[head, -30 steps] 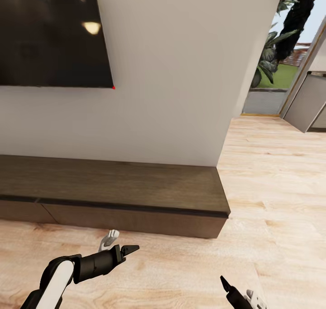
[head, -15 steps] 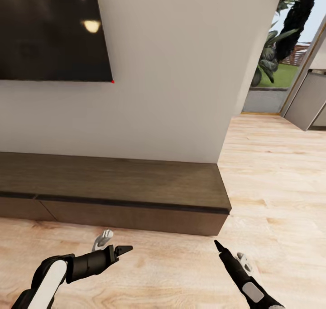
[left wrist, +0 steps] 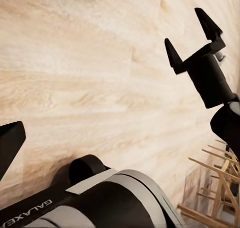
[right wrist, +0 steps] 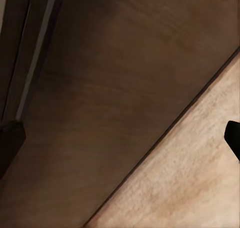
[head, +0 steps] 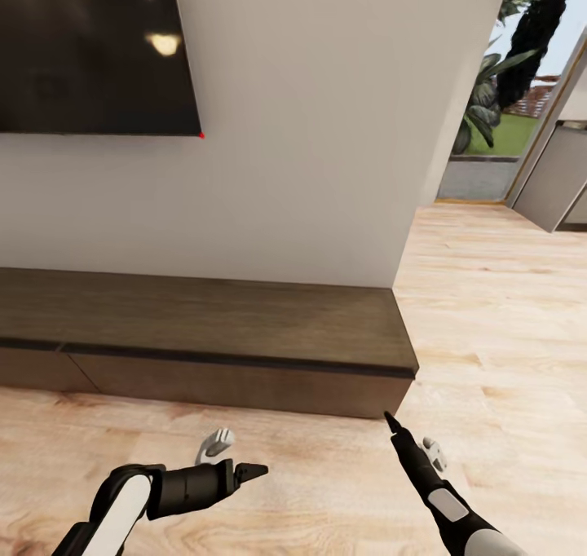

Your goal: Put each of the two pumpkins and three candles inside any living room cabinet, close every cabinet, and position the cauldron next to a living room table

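My left gripper [head: 244, 468] is nearest to me, low over the pale wood floor [head: 326, 491] and well short of the cabinet [head: 212, 328]. From my head I see one dark fingertip pointing toward my right side and a pale part of the wrist mount behind it; whether it is spread or pressed together I cannot tell from that. My right gripper [head: 390, 420] reaches further forward, its dark tip close to the cabinet's front face near the cabinet's right end, not touching it. In my left wrist view that right gripper [left wrist: 192, 40] stands over the floor with its two black fingers [left wrist: 172, 55] plainly apart and nothing between them. My right wrist view looks straight at the cabinet's brown front [right wrist: 115, 102], with a dark fingertip at each side of the picture, well apart, and a strip of floor [right wrist: 190, 178] below the cabinet's bottom edge.

The cabinet is long, low and dark brown, set against the white wall [head: 310, 132], its drawer fronts flush and its flat top bare. Above the cabinet's left part hangs a black screen [head: 90, 50]. Beyond the cabinet's right end the floor runs on to an opening with green plants [head: 489, 91] outside.
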Controlling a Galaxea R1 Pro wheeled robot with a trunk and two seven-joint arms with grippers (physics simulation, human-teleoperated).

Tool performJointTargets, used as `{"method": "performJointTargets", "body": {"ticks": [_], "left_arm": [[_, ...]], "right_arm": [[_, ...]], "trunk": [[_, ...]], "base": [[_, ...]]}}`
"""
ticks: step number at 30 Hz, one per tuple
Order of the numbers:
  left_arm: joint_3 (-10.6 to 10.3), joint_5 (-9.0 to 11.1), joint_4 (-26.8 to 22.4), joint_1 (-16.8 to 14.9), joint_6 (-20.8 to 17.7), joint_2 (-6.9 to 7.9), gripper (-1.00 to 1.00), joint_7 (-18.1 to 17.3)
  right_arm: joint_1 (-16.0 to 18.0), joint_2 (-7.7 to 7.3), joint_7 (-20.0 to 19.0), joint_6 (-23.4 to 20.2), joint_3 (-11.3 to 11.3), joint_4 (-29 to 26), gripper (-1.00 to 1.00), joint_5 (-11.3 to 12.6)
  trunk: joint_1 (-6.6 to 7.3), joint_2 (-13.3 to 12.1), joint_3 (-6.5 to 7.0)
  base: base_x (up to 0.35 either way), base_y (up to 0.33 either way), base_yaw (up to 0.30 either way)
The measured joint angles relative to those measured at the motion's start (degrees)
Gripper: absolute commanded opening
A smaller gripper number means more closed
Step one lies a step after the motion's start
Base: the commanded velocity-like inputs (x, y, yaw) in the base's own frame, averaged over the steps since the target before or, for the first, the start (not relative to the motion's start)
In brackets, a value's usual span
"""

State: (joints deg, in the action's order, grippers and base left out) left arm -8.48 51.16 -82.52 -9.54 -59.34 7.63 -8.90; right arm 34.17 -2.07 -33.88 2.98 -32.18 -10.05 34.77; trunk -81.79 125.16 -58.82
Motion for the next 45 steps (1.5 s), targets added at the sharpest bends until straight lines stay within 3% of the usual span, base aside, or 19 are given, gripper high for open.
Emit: {"method": "performJointTargets", "body": {"ticks": [8,10,12,15,17,21,27,30,37,45], "left_arm": [[-0.52,0.16,-0.14,0.0,-0.16,0.28,1.0,-0.29],[-0.34,0.27,-0.32,-0.05,-0.26,0.61,1.0,-2.02],[-0.26,0.24,-0.45,-0.09,-0.33,1.32,1.0,-7.33],[-0.24,-0.04,-0.49,-0.13,-0.33,3.83,1.0,-18.37],[-0.26,-0.2,-0.52,-0.17,-0.29,4.99,1.0,-24.17],[-0.36,-0.71,-0.15,-0.25,-0.17,5.79,1.0,-30.23],[-0.45,-0.94,-0.09,-0.26,-0.12,5.97,1.0,-31.77],[-0.45,-0.76,-0.1,-0.26,-0.11,5.92,1.0,-31.91],[-0.6,-0.55,-0.28,-0.26,-0.11,5.66,1.0,-32.8],[-1.8,-0.48,-0.36,-0.26,-0.03,5.57,1.0,-33.27]], "right_arm": [[-0.03,-0.17,0.03,1.79,0.14,0.05,1.0,-0.51],[-0.09,-0.24,0.1,2.58,0.01,0.09,1.0,-0.21],[-0.32,-0.39,-0.07,2.94,-0.07,0.09,1.0,0.0],[-0.51,-0.54,-0.81,3.05,-0.11,0.09,1.0,0.2],[-0.6,-0.65,-4.22,2.94,-0.4,0.13,1.0,0.46],[-0.63,-0.07,-11.33,3.15,-2.28,0.12,1.0,1.22],[-0.64,1.19,-12.9,9.71,-2.64,0.08,1.0,1.1],[-0.68,1.34,-14.52,10.77,-2.79,0.21,1.0,1.48],[-0.76,1.26,-21.15,8.13,-3.4,0.68,1.0,1.84],[-0.86,1.3,-22.11,6.75,-3.51,0.71,1.0,1.95]], "trunk": [[-1.76,3.21,-1.44],[-2.2,4.01,-1.79],[-2.64,4.81,-2.15],[-3.3,6.02,-2.69],[-3.73,6.82,-3.05],[-4.61,8.42,-3.77],[-5.93,10.83,-4.85],[-6.59,12.03,-5.39],[-8.13,14.84,-6.64],[-9.45,17.26,-7.72]], "base": [[0.0,0.0,0.0],[0.0,0.0,0.0],[0.0,0.0,0.0],[0.0,0.0,0.0],[0.0,0.0,0.0],[0.0,0.0,0.0],[0.0,0.0,0.0],[0.0,0.0,0.0],[0.0,0.0,0.0],[0.0,0.0,0.0]]}}
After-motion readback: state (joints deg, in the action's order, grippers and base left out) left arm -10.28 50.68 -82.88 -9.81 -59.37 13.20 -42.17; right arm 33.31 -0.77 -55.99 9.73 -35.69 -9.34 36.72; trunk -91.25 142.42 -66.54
